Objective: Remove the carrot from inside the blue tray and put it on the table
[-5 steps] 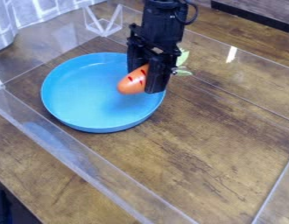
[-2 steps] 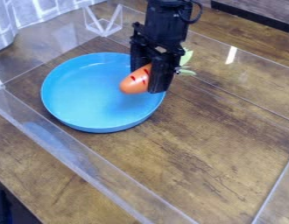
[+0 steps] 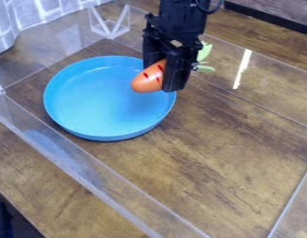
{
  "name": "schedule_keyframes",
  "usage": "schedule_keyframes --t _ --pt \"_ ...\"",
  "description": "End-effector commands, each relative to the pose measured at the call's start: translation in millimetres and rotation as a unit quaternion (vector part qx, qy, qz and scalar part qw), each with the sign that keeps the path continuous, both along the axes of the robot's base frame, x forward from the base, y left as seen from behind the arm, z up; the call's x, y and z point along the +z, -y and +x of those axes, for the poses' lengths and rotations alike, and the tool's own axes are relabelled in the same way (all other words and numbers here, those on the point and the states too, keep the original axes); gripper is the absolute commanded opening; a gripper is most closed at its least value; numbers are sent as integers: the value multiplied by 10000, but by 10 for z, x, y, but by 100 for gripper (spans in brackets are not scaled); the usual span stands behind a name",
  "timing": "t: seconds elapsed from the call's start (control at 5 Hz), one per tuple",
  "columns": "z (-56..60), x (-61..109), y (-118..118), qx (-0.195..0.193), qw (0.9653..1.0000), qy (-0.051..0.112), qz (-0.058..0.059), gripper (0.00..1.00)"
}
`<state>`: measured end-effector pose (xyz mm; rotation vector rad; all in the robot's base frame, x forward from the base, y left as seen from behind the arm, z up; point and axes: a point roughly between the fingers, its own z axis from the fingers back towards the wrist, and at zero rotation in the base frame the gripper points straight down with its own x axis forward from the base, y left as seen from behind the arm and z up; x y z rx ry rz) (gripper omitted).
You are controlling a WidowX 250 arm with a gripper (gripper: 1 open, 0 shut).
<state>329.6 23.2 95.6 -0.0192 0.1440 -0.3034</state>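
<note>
The orange carrot hangs in my black gripper, whose fingers are shut on it, green top sticking out to the right. It is held just above the right rim of the round blue tray. The tray sits on the dark wood table and holds nothing else.
A clear plastic sheet or low wall runs along the tray's left and front. Folded clear plastic lies at the back left. Bare wood lies to the right of the tray and in front of it.
The gripper has lifted the carrot a little and shifted it slightly right, from over the tray's inside toward its right rim. The tray has not moved.
</note>
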Motion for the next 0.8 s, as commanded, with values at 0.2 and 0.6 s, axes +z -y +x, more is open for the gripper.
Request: schedule_keyframes --t 0.2,0.6 --pt "-4 305 112 -112 9990 434 47 0" --pt "-29 342 236 -204 9987 476 20 0"
